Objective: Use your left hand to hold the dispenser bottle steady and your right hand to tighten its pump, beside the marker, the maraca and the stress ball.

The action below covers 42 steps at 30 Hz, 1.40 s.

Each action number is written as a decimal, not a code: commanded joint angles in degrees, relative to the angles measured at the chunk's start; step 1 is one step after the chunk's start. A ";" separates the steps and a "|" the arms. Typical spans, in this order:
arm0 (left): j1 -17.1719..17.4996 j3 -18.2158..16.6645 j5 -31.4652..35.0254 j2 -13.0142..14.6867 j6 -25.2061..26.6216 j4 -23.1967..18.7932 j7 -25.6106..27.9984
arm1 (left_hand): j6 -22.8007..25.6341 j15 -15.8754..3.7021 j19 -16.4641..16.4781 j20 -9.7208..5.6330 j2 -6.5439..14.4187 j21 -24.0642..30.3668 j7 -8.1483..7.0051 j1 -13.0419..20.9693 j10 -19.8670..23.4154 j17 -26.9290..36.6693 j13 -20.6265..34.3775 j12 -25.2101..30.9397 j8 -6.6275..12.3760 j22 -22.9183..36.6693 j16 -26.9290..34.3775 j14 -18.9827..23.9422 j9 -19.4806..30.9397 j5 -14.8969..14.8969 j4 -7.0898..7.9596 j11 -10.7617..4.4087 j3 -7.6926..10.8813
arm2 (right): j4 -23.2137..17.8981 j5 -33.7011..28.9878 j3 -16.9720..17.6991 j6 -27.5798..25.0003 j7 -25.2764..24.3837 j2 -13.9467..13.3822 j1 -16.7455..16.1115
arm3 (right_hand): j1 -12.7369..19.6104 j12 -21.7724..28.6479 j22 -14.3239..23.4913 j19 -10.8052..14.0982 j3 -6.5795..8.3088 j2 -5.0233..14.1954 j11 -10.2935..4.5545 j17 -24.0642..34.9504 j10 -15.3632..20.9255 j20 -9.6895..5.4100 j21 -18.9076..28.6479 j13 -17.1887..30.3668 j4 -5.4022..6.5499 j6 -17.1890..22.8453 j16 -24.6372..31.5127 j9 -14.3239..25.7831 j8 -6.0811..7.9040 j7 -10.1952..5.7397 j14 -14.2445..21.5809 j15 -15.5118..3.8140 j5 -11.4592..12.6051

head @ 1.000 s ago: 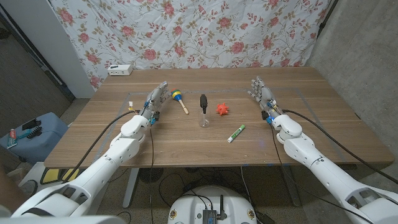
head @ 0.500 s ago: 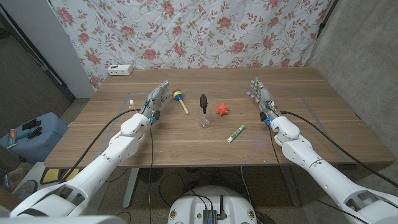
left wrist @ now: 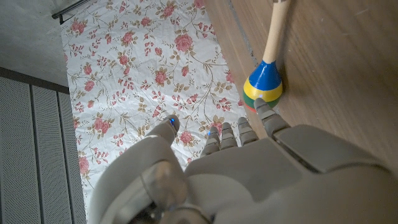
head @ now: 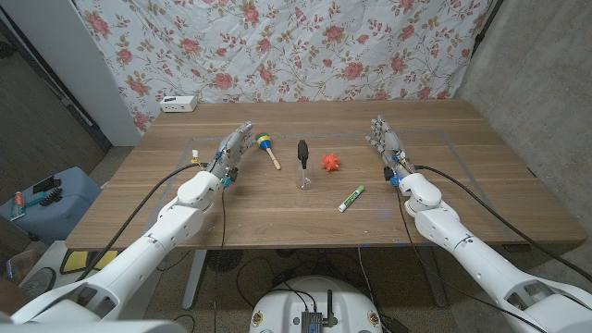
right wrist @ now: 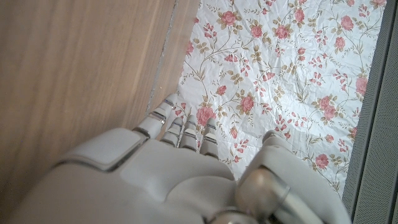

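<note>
Clear dispenser bottle (head: 302,173) with black pump stands untouched mid-surface; left hand (head: 231,148) and right hand (head: 387,141) wait, fingers spread, empty.

Saw the right hand (right wrist: 180,180) from behind, pale grey, holding nothing, fingers (right wrist: 163,115) extended toward twelve o'clock. Wooden table (right wrist: 74,68) at ten o'clock; floral cloth (right wrist: 280,68) at one o'clock beyond the fingertips.

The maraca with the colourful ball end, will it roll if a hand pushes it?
Probably a little. The maraca has a round striped head, so it may rock or swing around. Its thin wooden handle lies on the table and would likely stop it rolling far. It looks stiff and light.
</note>
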 commanded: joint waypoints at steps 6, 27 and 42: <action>3.51 -0.22 0.75 3.00 -1.41 -3.58 -1.69 | 0.24 -0.87 0.30 -1.89 -2.01 -0.17 -0.26 0.27 0.18 0.30 0.14 0.24 0.19 0.11 0.04 0.14 0.16 0.30 -1.43 -0.75 -0.61 | -0.89 -1.03 0.05 1.32 -1.80 0.25 -1.42 | 0.15 0.22 0.25 0.39 0.33 -0.15 -0.12 0.10 0.24 -2.56 0.27 0.16 -0.24 -0.19 0.28 0.07 0.12 0.20 0.09 -1.37 0.35; 4.28 0.93 2.04 4.75 -3.80 -4.70 -5.91 | 0.68 -3.24 0.65 -3.27 -8.41 -0.48 -1.16 3.28 1.14 0.36 0.07 0.38 0.55 -0.07 0.29 1.03 0.13 1.37 -6.94 -2.92 -2.94 | -0.67 -2.12 0.09 2.87 -3.48 0.96 -2.30 | -0.06 0.13 0.25 -0.65 0.21 -0.22 -0.29 0.11 -0.11 -2.78 -0.03 0.13 -0.30 -1.09 0.41 0.04 -0.07 0.91 0.18 -0.85 0.39; 4.14 1.83 4.17 6.07 -4.29 -5.26 -7.09 | 1.96 -4.17 -0.86 -3.09 -11.37 -0.88 -1.57 6.91 3.65 0.36 -0.01 0.83 0.75 -0.09 0.76 4.25 0.09 2.73 -10.19 -3.55 -4.05 | -1.78 -3.56 -0.09 2.07 -6.49 1.40 -2.81 | -0.28 -0.46 0.25 -4.00 0.00 -0.48 -1.63 -0.07 -2.06 -2.72 -0.31 0.01 -0.52 -1.72 1.05 -0.02 -0.12 0.41 2.74 0.26 0.42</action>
